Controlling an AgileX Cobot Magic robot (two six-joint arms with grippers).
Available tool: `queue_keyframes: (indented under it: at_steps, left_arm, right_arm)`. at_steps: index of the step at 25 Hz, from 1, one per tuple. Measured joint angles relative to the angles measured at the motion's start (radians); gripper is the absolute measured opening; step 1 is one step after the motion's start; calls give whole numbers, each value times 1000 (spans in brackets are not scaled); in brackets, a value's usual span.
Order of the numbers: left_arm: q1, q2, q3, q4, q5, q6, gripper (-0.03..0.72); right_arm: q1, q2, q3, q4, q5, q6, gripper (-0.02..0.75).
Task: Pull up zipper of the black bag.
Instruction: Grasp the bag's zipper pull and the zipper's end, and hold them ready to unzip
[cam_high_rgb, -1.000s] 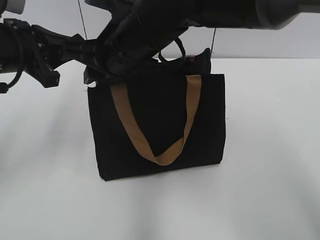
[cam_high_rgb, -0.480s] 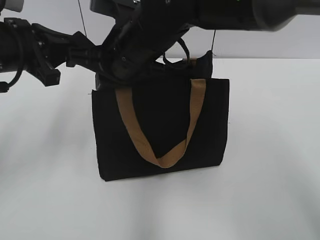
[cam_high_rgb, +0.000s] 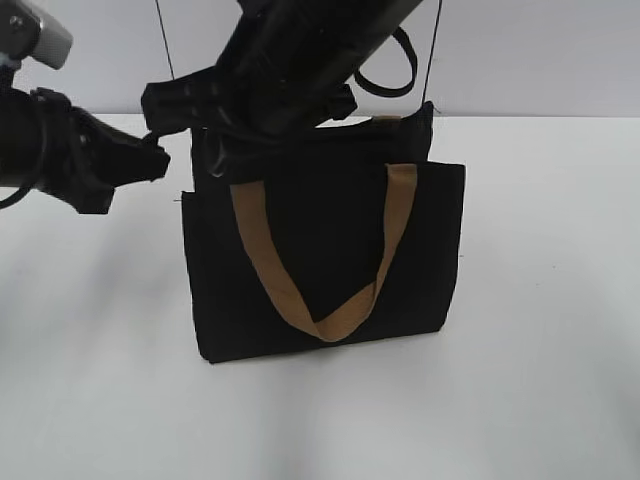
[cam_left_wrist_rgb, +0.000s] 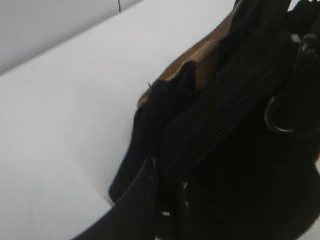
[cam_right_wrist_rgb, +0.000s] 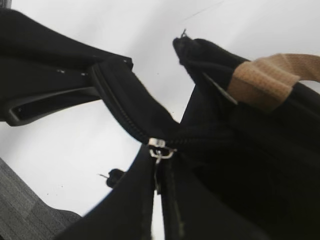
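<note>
The black bag (cam_high_rgb: 320, 240) stands upright on the white table with a tan strap (cam_high_rgb: 275, 275) hanging down its front. My left gripper (cam_high_rgb: 160, 152) is at the bag's top left corner. In the left wrist view it (cam_left_wrist_rgb: 167, 197) is shut on the end of the bag, with the zipper (cam_left_wrist_rgb: 215, 127) running away from it to a silver ring (cam_left_wrist_rgb: 276, 117). My right gripper (cam_high_rgb: 228, 150) reaches down over the top edge. In the right wrist view it (cam_right_wrist_rgb: 161, 180) is shut on the silver pull tab (cam_right_wrist_rgb: 159, 147), with open zipper teeth (cam_right_wrist_rgb: 117, 107) beyond.
The white table (cam_high_rgb: 540, 330) spreads around the bag, with a pale wall behind. Two thin black cables (cam_high_rgb: 163, 40) hang at the back. A second tan strap (cam_right_wrist_rgb: 265, 77) lies on the bag's far side.
The left arm has dropped lower at the bag's corner. The right arm has lifted and tilted steeper. The bag's top edge has shifted slightly to the right.
</note>
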Motion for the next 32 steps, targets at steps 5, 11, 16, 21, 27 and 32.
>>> queue_keyframes:
  at_steps: [5, 11, 16, 21, 27, 32]
  left_arm:
    - [21, -55, 15, 74, -1, -329, 27]
    - [89, -78, 28, 77, -34, -405, 27]
    - [111, -79, 33, 79, -76, -439, 27]
    - [114, -79, 33, 79, -74, -446, 27]
    - [118, -79, 33, 84, -25, -454, 26]
    - [119, -79, 33, 86, -8, -455, 26]
  right_arm:
    - [-26, 0, 0, 115, 24, -150, -6]
    - [-124, 0, 1, 324, 116, -370, -6]
    - [-193, 0, 1, 418, 200, -506, -6]
    - [-270, 0, 1, 438, 288, -563, -6]
    - [-351, 0, 1, 418, 357, -570, -6]
    - [-409, -7, 1, 364, 427, -570, -6]
